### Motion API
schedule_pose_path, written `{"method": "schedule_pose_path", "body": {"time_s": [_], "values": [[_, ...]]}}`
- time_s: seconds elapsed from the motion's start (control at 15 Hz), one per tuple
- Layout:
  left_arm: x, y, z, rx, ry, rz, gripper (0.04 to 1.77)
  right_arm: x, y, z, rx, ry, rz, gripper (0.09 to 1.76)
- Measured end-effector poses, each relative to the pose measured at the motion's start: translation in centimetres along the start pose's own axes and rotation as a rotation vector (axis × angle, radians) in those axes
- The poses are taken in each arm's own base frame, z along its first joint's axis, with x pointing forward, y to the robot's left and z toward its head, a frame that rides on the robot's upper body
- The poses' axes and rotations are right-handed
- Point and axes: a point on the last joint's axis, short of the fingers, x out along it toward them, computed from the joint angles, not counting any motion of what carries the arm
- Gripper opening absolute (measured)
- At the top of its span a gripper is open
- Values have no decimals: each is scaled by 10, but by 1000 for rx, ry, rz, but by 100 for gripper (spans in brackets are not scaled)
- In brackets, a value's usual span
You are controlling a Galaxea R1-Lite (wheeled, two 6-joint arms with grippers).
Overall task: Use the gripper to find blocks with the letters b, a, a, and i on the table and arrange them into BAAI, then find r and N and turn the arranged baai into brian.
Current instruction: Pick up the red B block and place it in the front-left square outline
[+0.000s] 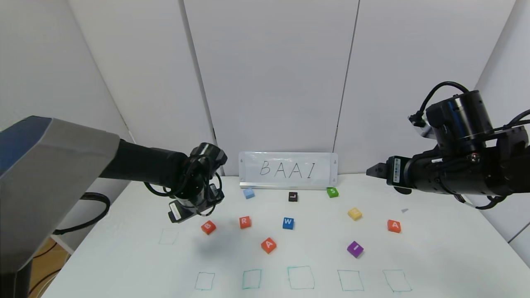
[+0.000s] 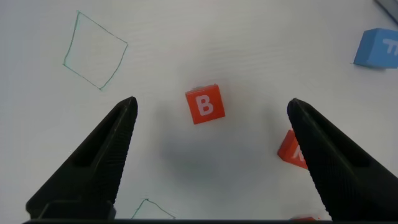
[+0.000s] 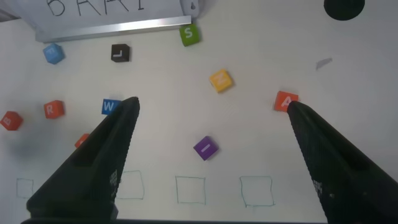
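The orange-red B block (image 1: 208, 227) lies on the white table (image 1: 434, 256), slightly turned, on the left side of the scatter. The left hand (image 1: 186, 209) hangs just above and beside it, pointing down; in the left wrist view its two dark, tapered fingers (image 2: 106, 155) stand wide apart with the B block (image 2: 204, 106) centred between them, untouched, and nothing held. A soft shadow lies on the table under the hand.

Just to the right of B sits the R block (image 1: 245, 222), the same matte orange-red cube with a white letter. Nearer the robot is one A block (image 1: 268, 245), tilted; the second A block (image 1: 394, 226) lies well apart on the right. The purple I block (image 1: 355, 249) rests between them, nearer the right A.

The right hand (image 1: 374, 170) is raised above the table's far right side, fingers spread wide and empty, as the right wrist view shows.

Other cubes lie farther back: a blue W cube (image 1: 288, 223), a yellow cube (image 1: 355, 213), a green S cube (image 1: 332, 192), a black L cube (image 1: 293, 196) and a pale blue cube (image 1: 248, 193). Behind them a glossy sign (image 1: 288, 170) reads BAAI. Thin green square outlines (image 1: 301, 277) run along the near edge.
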Motion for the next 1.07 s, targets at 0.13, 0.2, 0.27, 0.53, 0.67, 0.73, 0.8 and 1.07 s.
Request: {"method": "schedule_pose_path", "body": {"time_s": [0.13, 0.2, 0.27, 0.53, 0.67, 0.73, 0.8, 1.07], "values": [[9, -6, -7, -13, 11, 9, 172, 0, -2, 2, 5, -3, -2, 171], [13, -7, -9, -16, 16, 15, 172, 0, -2, 2, 6, -3, -2, 171], [18, -7, -10, -22, 22, 23, 172, 0, -3, 3, 8, -5, -5, 171], [33, -6, -12, -57, 37, 53, 172, 1, -4, 3, 9, -5, -6, 171], [40, -6, -12, -62, 44, 65, 172, 1, -4, 3, 9, -6, -6, 171], [43, -5, -12, -62, 47, 69, 172, 1, -4, 3, 10, -5, -6, 171], [45, -6, -13, -61, 52, 71, 172, 1, -4, 3, 10, -6, -6, 171], [53, -7, -19, -68, 73, 89, 172, 1, -4, 3, 9, -4, -7, 171]]}}
